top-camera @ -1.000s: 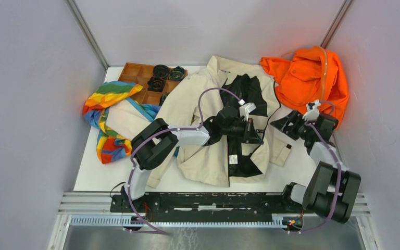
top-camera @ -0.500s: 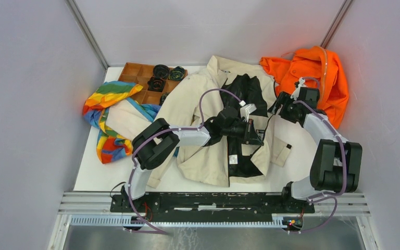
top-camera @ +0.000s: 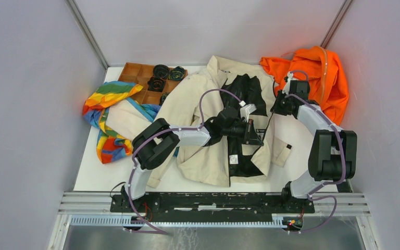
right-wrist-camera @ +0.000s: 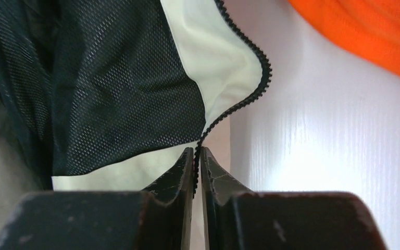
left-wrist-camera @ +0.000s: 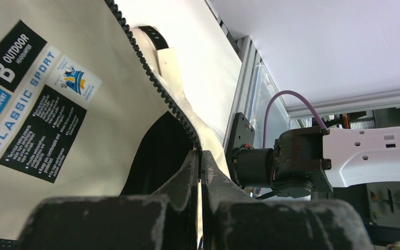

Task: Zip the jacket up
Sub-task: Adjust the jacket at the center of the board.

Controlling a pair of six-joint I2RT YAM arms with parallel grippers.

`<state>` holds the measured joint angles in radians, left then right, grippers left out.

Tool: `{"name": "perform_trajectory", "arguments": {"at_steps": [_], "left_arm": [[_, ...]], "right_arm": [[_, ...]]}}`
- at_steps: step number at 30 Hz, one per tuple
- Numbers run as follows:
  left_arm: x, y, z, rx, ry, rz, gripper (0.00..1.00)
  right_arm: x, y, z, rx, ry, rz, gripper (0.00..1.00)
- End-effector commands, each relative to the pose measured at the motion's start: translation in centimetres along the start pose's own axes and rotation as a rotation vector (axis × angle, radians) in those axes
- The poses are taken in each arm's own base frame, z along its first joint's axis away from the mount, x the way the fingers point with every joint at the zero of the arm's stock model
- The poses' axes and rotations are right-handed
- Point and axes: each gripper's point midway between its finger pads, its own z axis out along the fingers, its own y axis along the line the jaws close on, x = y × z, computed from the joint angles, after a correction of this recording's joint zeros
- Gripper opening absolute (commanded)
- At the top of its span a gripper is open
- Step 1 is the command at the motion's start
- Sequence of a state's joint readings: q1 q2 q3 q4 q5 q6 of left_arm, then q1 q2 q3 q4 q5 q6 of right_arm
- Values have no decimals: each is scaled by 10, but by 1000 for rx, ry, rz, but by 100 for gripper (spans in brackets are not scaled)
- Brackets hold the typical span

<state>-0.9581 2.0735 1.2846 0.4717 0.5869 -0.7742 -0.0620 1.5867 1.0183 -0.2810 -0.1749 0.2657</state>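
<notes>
At the open front of the jacket [top-camera: 185, 99], pinches the zipper edge [right-wrist-camera: 239, 107] in the nearly closed right gripper [right-wrist-camera: 197, 152]. Nearer the bases, clamps it in the fully closed left gripper [left-wrist-camera: 198, 154].

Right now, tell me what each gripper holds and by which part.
Both hold the jacket by its toothed zipper edge: the left gripper is shut on it lower down, the right gripper shut on it nearer the collar.

Overhead wide — wrist cameras tight on jacket [top-camera: 198, 109]
</notes>
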Motion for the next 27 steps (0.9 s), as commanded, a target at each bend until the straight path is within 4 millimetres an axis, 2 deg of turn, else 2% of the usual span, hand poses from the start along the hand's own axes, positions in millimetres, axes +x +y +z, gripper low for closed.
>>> {"name": "perform_trajectory", "arguments": {"at_steps": [1,3,6,10,14,18,20,22,24,27], "left_arm": [[-9,-17,3,41,-5,22,2],[-10,-16,2,27,-5,20,2],[-15,-8,-1,-15,-16,-4,2],[-23,1,-8,-61,-46,-62,2],[-35,7,-14,-102,-90,-113,2],[-44,13,-19,-123,-131,-193,2],[-47,13,-21,-126,-156,-232,2],[-49,19,-23,-140,-184,-272,2],[-48,25,-23,-143,-203,-308,2],[-47,37,-22,-152,-220,-344,2]], "right_arm": [[-41,15,-2,-27,-91,-66,12],[-54,27,-4,-62,-125,-90,7],[-73,50,-10,-124,-175,-127,5],[-92,98,-17,-219,-230,-214,4],[-98,139,-18,-279,-254,-289,4],[-89,171,-13,-318,-246,-352,4],[-81,181,-7,-320,-234,-371,5],[-71,182,4,-298,-207,-380,6],[-58,178,18,-276,-165,-382,7],[-51,174,25,-263,-142,-390,11]]}}
